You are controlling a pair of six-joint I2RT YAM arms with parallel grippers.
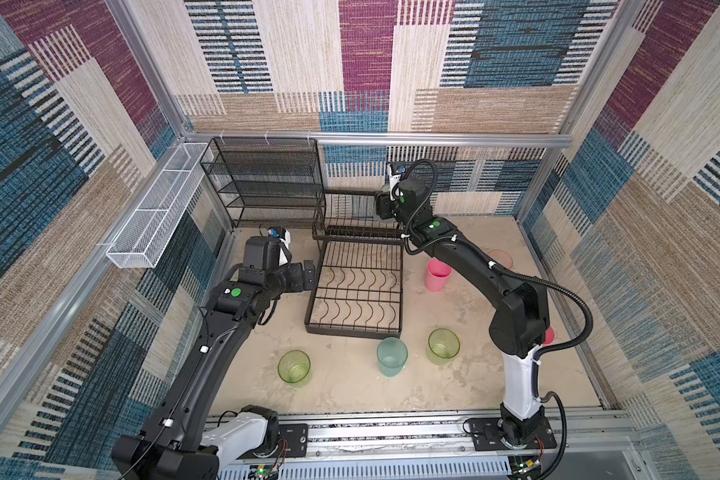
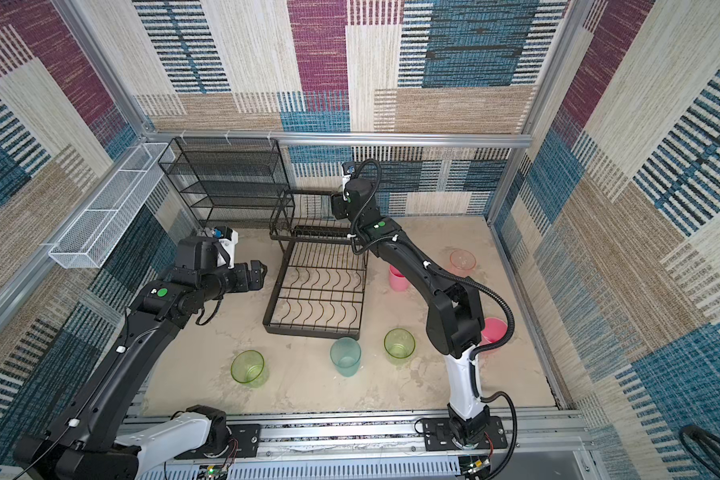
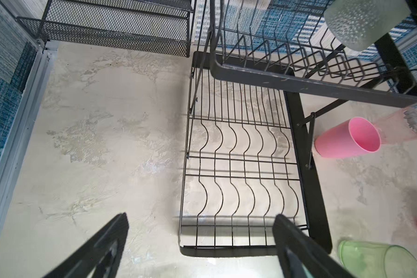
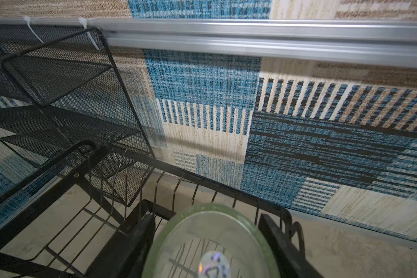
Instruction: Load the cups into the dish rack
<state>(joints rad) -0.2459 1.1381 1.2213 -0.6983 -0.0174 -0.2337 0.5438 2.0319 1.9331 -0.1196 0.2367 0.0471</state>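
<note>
**Right gripper (image 4: 207, 214) clamps a pale green cup (image 3: 361, 21) above the dish rack (image 1: 352, 331); left gripper (image 1: 309, 275) spread and empty**

Nearest the arm bases, three cups stand upright on the table (image 1: 350, 386) in both top views. They are a left green cup (image 1: 294, 365), a teal cup (image 1: 391, 356) just before the rack's front edge, and a right green cup (image 1: 443, 346). Beside these, an opaque pink cup (image 2: 493, 330) stands behind the right arm (image 1: 516, 316). In a top view the elbow covers all but a sliver of it.

The rack's low tray (image 2: 312, 330) lies flat mid-table. The left gripper hovers just beside the tray's left edge, its jaws wide apart. Its dark fingers (image 3: 101, 248) frame the tray's near end in the left wrist view.

To the right of the tray stands a second pink cup (image 1: 437, 274), and the right forearm crosses in front of it. Beyond it is a clear pink cup (image 2: 463, 259), which the arm partly hides in a top view.

Farther back is the raised shelf (image 3: 299, 84). The right gripper hangs over its right end and pinches the pale green cup from both sides. A round end of the cup faces the right wrist camera. In both top views the wrist hides the cup. Whether the cup touches the shelf's wires cannot be told.

A black mesh shelf unit (image 1: 262, 178) stands at the back wall, just beside the shelf's left end. A white mesh basket (image 1: 159, 208) hangs along the left wall.
</note>
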